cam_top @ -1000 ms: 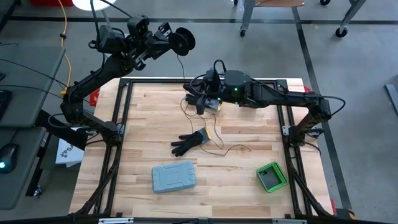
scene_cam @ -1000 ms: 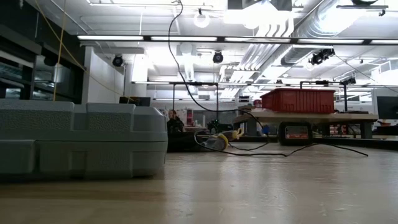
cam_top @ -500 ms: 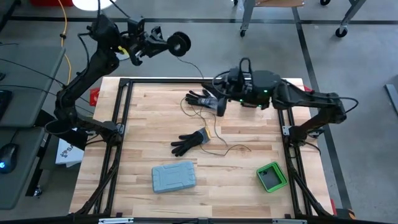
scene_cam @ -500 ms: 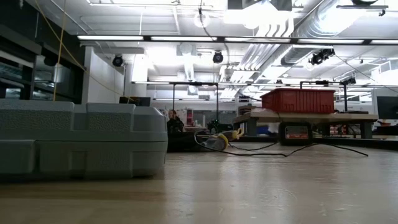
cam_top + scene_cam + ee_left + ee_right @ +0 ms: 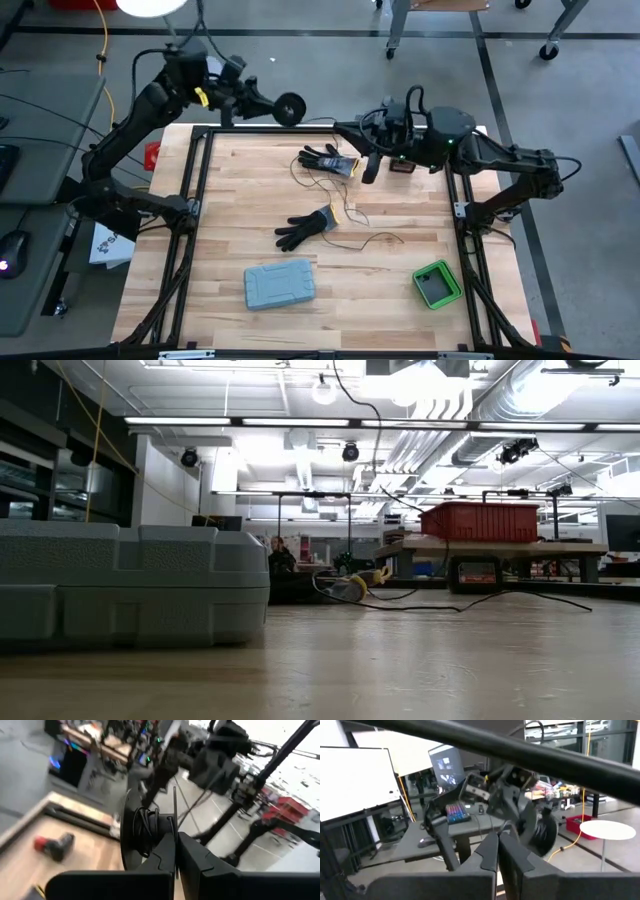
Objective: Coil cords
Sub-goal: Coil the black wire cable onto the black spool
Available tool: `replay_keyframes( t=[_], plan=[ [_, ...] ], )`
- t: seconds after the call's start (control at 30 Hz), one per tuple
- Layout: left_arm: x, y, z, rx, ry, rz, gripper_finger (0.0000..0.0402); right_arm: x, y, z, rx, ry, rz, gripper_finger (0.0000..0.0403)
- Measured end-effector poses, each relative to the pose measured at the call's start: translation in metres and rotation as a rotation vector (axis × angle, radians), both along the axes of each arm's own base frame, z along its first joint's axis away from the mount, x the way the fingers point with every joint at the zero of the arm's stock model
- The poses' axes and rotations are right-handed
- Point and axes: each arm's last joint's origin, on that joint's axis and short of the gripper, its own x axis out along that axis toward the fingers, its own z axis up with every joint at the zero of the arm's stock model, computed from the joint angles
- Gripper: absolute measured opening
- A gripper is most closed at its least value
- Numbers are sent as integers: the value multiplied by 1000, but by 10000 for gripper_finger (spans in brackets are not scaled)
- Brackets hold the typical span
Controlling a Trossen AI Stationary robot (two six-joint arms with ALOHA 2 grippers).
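Observation:
The cord is one thin dark wire. Part of it is wound on a black spool (image 5: 291, 108) that my left gripper (image 5: 176, 837) is shut on, over the table's far edge, a little left of its middle. The rest lies as a loose squiggle (image 5: 352, 218) on the table and rises in the low view as a strand (image 5: 372, 435). My right gripper (image 5: 369, 168) is shut high over the table's far middle, pointing at the spool (image 5: 541, 832). The cord leads up to it. My left gripper pinches the spool's thin round flange (image 5: 174, 812) by its edge between its two fingers, about level. The spool is lifted clear, with the wound wire (image 5: 145, 829) beside the fingers. My right gripper is shut on the cord; the fingers (image 5: 487, 851) hide the place of contact. The cord hangs slack below it down to the table.
Two black gloves lie on the wood, one at the far middle (image 5: 322, 158), one at the centre (image 5: 303, 229). A grey case (image 5: 280, 284) and a green box (image 5: 437, 284) sit near the front edge. A black frame (image 5: 195, 190) rims the table.
My right gripper has gone up and toward the table's right edge, drawing the cord's rising strand along with it. My left gripper has tipped and rolled, and the spool has come down toward the table's far edge.

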Motion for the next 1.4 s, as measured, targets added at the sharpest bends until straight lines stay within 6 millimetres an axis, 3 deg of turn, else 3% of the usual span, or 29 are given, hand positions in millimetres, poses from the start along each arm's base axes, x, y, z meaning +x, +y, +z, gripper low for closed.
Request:
replay_keyframes(
  t=[0.63, 0.8, 1.0, 1.4],
  plan=[
    [64, -43, -24, -170, 98, -355, 0, 0, -14, 6, -10, -60, 172, 0],
    [85, -58, -14, -190, -7, -473, 0, 4, -16, 2, 1, -51, 190, 0],
    [96, -67, 3, -192, -170, -556, 0, 11, -14, 1, -2, -70, 251, 0],
    [100, -62, 20, -129, -411, -492, 0, 29, -4, -10, 17, -59, 308, 0]
  ],
)
